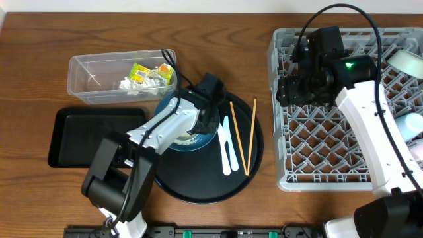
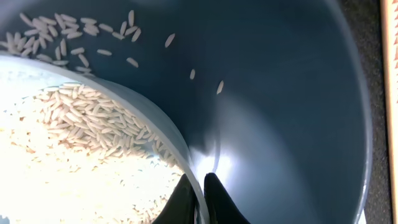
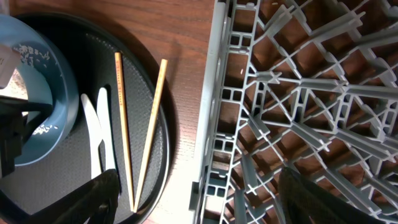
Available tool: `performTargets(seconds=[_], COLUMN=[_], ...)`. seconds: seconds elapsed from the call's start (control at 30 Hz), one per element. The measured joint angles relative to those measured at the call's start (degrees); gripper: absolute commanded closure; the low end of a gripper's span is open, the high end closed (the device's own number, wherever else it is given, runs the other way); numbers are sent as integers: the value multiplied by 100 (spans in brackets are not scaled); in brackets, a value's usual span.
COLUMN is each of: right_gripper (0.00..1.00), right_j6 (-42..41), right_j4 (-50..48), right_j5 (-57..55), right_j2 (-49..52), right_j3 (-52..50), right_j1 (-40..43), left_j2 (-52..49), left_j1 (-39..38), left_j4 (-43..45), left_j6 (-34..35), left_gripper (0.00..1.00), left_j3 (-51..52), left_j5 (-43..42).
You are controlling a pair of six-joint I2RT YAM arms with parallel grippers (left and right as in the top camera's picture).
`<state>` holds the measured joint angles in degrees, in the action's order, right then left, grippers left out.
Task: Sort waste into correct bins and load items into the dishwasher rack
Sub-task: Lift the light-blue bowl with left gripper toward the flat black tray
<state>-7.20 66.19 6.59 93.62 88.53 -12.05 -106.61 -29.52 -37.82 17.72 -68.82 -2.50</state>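
My left gripper is shut on the rim of a small white bowl full of rice grains. That bowl sits inside the large dark-blue bowl, which holds a few loose grains. In the overhead view the left gripper is over the blue bowl on the round black tray. Two plastic knives and chopsticks lie on that tray. My right gripper is open and empty, above the left edge of the grey rack.
The clear tub at back left holds yellow-green wrappers and a white tissue. The shallow black tray lies in front of it. Pale cups stand at the rack's right side.
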Motion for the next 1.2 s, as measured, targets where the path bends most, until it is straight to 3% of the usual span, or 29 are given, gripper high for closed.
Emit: performTargets(seconds=[0.4,0.7,1.2], right_gripper=[21,21,21], right_j6=[0,0,0], right_j4=[20,31,68], right_j5=[-4,-22,-24], right_j2=[0,0,0], right_j3=[0,0,0], right_j1=[0,0,0], left_j2=[1241,2041,2186], left_j1=[131,1259,4269], left_j4=[-717,-1231,-1421], left_j6=[4,-4,-1056], left_gripper=[94,94,94], left_j3=[-37,-55,-57], left_j5=[-114,-387,-3475])
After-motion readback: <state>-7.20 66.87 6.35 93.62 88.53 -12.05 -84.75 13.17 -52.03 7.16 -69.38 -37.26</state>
